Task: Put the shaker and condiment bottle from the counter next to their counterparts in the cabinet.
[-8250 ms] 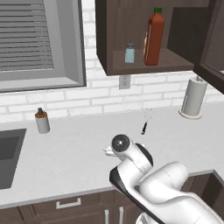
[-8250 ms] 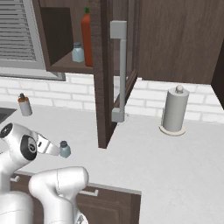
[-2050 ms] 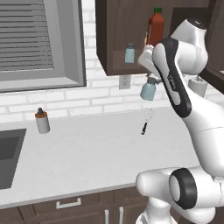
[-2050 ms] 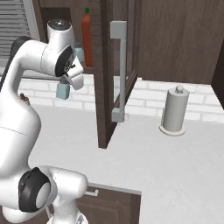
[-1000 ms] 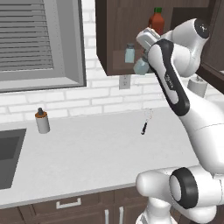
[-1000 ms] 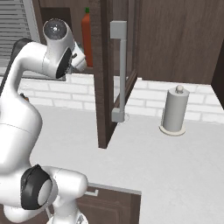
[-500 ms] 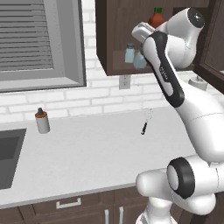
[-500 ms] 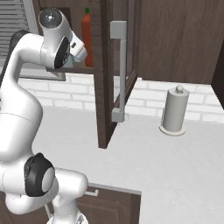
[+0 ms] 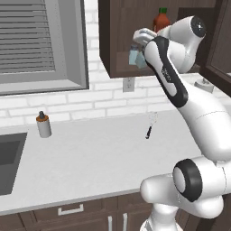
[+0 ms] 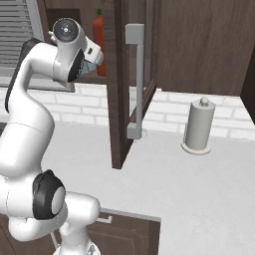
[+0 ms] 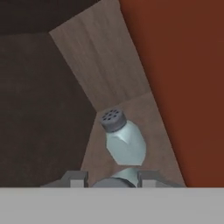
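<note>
My gripper [image 11: 111, 178] reaches into the dark wooden cabinet [image 9: 113, 40] and is shut on the shaker [image 11: 124, 174], whose pale teal body shows between the fingertips. Just ahead stands its twin shaker [image 11: 126, 144], with a grey perforated cap, on the cabinet shelf [image 11: 109, 65]. Close on the right rises the red condiment bottle [image 11: 183, 87]. From the left base view the gripper [image 9: 137, 45] is at the cabinet opening with teal shapes [image 9: 134, 55] beneath it, and the condiment bottle [image 9: 161, 20] stands behind the arm. The right base view shows the gripper [image 10: 92, 62] beside the condiment bottle [image 10: 99, 40].
The open cabinet door [image 10: 117, 84] with its silver handle [image 10: 135, 79] hangs right of the arm. On the counter [image 9: 90, 158] stand a grey pump dispenser [image 9: 43, 125], a small whisk [image 9: 150, 126] and a paper towel roll [image 10: 199, 124]. A sink [image 9: 6, 158] lies far left.
The hand has risen and pushed deeper into the cabinet with the shaker still in its grip, ending close to the twin shaker and the red bottle.
</note>
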Controlling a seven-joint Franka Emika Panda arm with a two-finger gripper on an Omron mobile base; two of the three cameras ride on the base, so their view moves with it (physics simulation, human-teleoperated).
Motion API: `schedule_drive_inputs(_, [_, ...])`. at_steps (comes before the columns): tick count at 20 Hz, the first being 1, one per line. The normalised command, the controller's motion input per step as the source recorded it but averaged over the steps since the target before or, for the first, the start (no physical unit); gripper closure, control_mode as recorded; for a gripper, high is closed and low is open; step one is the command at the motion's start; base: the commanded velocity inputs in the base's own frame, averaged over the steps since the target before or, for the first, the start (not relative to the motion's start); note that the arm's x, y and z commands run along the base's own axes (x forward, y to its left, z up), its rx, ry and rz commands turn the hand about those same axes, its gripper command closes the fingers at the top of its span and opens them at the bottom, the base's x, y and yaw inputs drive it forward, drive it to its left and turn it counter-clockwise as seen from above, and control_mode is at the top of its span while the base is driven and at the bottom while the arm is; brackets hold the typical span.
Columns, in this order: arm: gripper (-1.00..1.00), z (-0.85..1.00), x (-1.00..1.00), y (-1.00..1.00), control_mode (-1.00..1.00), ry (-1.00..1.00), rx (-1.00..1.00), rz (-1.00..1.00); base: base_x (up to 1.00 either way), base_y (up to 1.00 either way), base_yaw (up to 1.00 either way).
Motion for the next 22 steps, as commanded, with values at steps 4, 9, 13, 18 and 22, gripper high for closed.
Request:
schedule_drive_inputs(4, [1.00,0.00,0.00,0.00,-1.00,0.00,-0.03,0.02,0.00,0.00,0.00])
schedule_drive_inputs(9, [1.00,0.02,0.21,0.04,-1.00,0.01,-0.04,0.01,0.00,0.00,0.00])
schedule_drive_inputs(13, [1.00,0.04,0.38,0.13,-1.00,0.07,-0.05,0.00,0.00,0.00,0.00])
schedule_drive_inputs(18, [1.00,0.08,0.42,0.05,-1.00,0.10,-0.03,0.02,0.00,0.00,0.00])
schedule_drive_inputs(22, [1.00,0.01,0.28,0.00,-1.00,0.12,0.00,0.04,0.00,0.00,0.00])
